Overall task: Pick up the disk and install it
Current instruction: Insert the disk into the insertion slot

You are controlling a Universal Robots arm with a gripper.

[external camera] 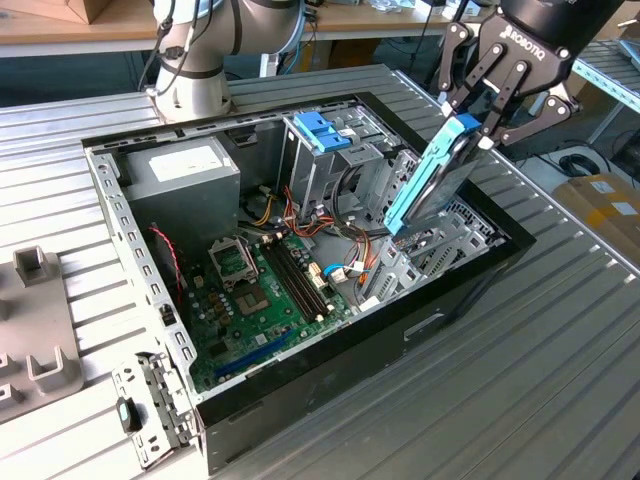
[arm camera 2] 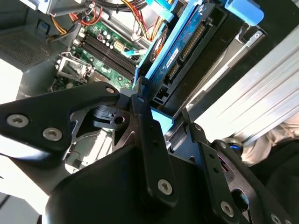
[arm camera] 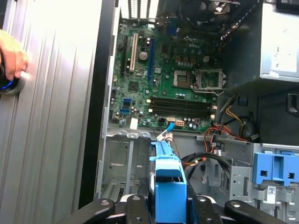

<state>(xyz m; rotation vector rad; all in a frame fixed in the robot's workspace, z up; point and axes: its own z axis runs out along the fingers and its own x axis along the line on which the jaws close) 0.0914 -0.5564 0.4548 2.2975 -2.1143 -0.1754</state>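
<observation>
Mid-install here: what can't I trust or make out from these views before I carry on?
Exterior view: the disk, shut in the pincer, covers part of the bay; whether its lower end touches the bay cannot be told.
Second wrist view: the pincer's links hide the disk's near end.
First wrist view: the disk shows edge-on, faces hidden; the frame edge cuts off the pincer and a hand.

Plastic-framed disk [external camera: 427, 178] (matt blue); ribbed metal table [external camera: 520, 380].

Open computer case [external camera: 400, 340] — green motherboard [external camera: 262, 300]
</observation>
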